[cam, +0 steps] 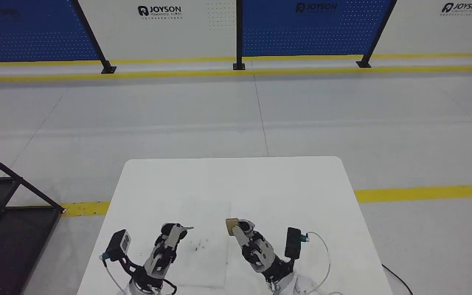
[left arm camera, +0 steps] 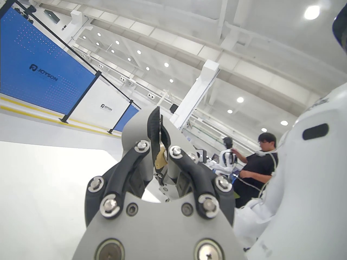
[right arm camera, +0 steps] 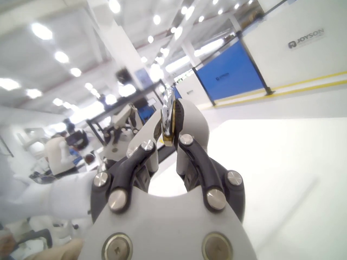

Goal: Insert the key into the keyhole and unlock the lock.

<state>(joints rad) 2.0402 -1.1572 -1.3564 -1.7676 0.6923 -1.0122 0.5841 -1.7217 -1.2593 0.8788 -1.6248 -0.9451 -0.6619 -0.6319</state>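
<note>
Over the white table's (cam: 221, 184) near edge, my right gripper (cam: 237, 227) is shut on a brass padlock (cam: 231, 224). In the right wrist view the lock's silver shackle (right arm camera: 168, 106) and brass body (right arm camera: 168, 137) stand pinched between the fingers (right arm camera: 189, 120). My left gripper (cam: 177, 231) is a short way to its left, shut on a small grey key (cam: 186, 228) whose tip points toward the lock. A gap separates key and lock. In the left wrist view the black pads (left arm camera: 156, 125) are pressed together, and the brass lock (left arm camera: 160, 161) shows beyond them.
A faint rectangular mat (cam: 199, 243) lies on the table under the grippers. A dark rack (cam: 18, 221) stands off the table's left side. Blue and white barrier panels (cam: 310, 26) line the far floor.
</note>
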